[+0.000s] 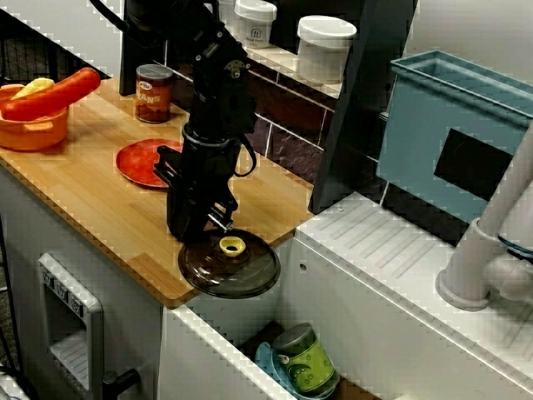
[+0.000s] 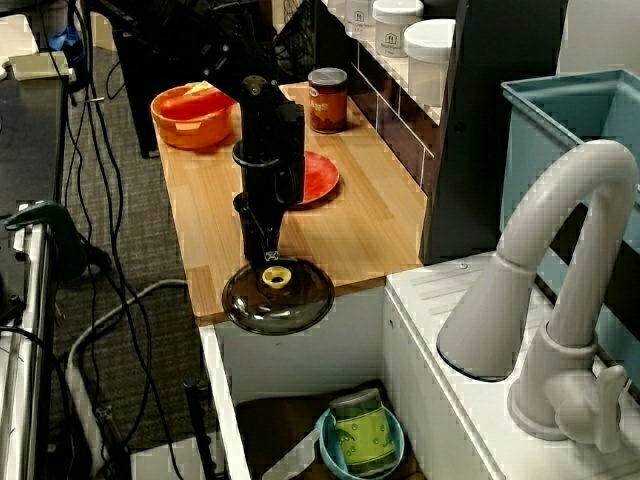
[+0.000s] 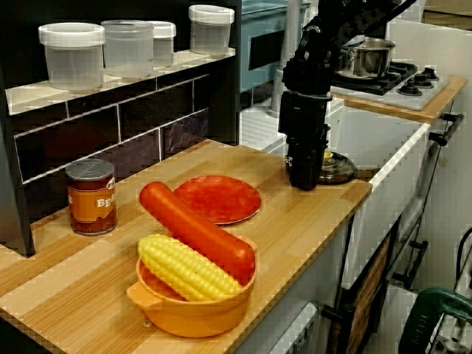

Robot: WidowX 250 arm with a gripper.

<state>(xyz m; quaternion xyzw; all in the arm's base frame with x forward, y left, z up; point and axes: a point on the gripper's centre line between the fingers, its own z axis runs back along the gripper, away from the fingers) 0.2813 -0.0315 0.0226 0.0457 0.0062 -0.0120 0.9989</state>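
The gripper [image 1: 218, 218] is down at the lid [image 1: 250, 273], its yellow knob [image 1: 231, 246] right at the fingertips; whether they are spread I cannot tell.

Pale wooden worktop [image 1: 92, 208], closed at the back by a dark tiled wall. In the view across the sink, flat on the wood: red plate [image 1: 137, 162] near the middle; labelled can [image 1: 153, 93] upright at 12 o'clock of the plate, close to the wall; orange bowl [image 1: 29, 133] at 9 o'clock, well apart; dark glass lid [image 1: 241, 275] with yellow knob at 5 o'clock, at the worktop's corner and overhanging its edge. Above the tiles, a narrow shelf [image 3: 29, 96] bearing white-lidded jars [image 3: 72, 55] in a row.
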